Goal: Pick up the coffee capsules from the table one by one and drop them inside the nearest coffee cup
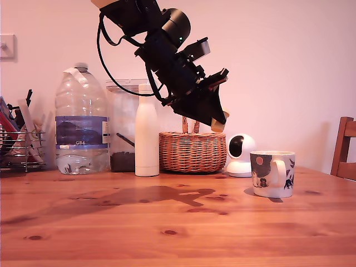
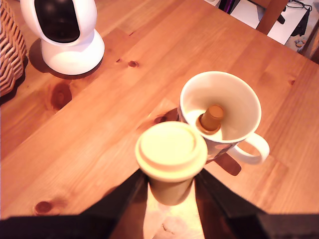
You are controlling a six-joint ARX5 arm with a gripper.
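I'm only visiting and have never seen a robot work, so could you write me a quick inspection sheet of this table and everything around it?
Surface: pine table, knotty, dry; arm's shadow on it.
Job's things: one coffee capsule held in the air, short of the coffee cup; another capsule already lies inside the cup.
Clutter: water bottle, white flask, wicker basket, round white camera, wire rack of pens, clear jar.
Grippers: gripper, jaws shut on the capsule, raised above the table.
Cables: black cable looped along the arm.
Surroundings: plain wall, wall switch, wooden chair at the exterior view's right.
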